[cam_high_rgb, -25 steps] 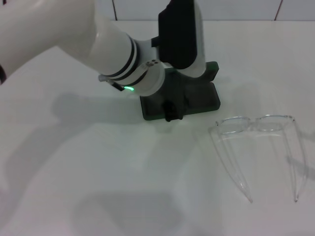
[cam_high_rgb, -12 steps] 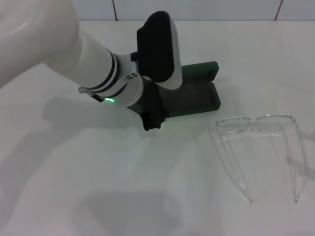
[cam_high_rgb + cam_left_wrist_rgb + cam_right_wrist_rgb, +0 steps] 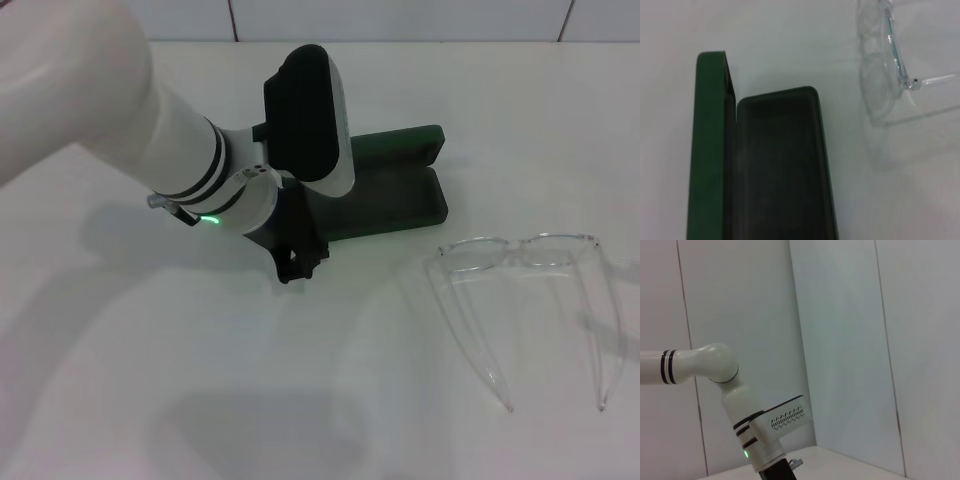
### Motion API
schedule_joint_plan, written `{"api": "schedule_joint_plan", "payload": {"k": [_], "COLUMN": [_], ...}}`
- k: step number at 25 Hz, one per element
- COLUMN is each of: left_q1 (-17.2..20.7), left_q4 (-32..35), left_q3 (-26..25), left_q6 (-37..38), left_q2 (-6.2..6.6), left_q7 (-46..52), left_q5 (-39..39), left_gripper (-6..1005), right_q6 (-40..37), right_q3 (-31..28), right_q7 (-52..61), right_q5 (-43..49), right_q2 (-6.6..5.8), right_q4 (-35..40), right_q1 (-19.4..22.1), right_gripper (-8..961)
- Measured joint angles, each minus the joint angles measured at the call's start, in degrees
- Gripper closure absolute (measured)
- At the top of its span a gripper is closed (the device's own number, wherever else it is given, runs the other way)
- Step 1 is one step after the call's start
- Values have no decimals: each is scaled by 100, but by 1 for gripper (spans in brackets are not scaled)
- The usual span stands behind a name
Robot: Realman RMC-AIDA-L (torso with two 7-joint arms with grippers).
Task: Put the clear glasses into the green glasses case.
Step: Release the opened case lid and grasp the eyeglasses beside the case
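One green glasses case point(image 3: 395, 190) and one pair of clear glasses point(image 3: 530, 300) lie on the white table point(image 3: 120, 350), the case open toward the far edge and the glasses nearer the right edge, unfolded, temple tips pointing to the near edge. The two sit apart, glasses outside the case.

My left gripper point(image 3: 297, 262) hangs over the left end of the case, its dark tip just off the case's near left corner; my jaws there are clenched. My right gripper shows in no picture.

My left wrist camera shows the case's dark lining point(image 3: 777, 165) with nothing in it, the lid point(image 3: 710, 150) standing up beside it, and the glasses' front point(image 3: 880, 65) lying off past one end. My right wrist camera looks away at a panelled wall point(image 3: 840, 340) and catches my left arm point(image 3: 755, 430) from afar.

Compared with a second ago, my left arm has drawn back toward the table's left side, uncovering most of the case; case and glasses have not shifted.
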State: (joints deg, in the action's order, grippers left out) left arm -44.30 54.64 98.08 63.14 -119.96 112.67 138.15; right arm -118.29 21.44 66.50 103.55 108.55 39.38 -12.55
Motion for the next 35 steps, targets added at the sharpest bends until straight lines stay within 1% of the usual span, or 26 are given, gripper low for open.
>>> {"api": "schedule_joint_plan", "payload": {"k": [9, 15, 26, 32, 35], "left_q1": [-33, -74, -47, -52, -66], "left_q4": [-93, -276, -288, -279, -203], "left_q3": [0, -8, -69, -71, -71], "left_q6": [-136, -198, -319, -284, -88], "left_q2": [-1, 2, 8, 9, 8], "left_q7": [-19, -26, -32, -34, -17], "left_q5": [-10, 5, 25, 36, 18], "left_gripper": [963, 963, 962, 962, 962], "right_q6": [23, 25, 4, -6, -6], "right_q3": [0, 0, -7, -9, -9], "right_q7": [-10, -13, -15, -15, -10], "right_q5": [7, 9, 14, 8, 4], "right_q2": [4, 7, 8, 15, 16], "right_q4": [0, 0, -7, -9, -9], "right_q1": [-2, -2, 7, 15, 16], "right_gripper": [197, 197, 198, 198, 198]}}
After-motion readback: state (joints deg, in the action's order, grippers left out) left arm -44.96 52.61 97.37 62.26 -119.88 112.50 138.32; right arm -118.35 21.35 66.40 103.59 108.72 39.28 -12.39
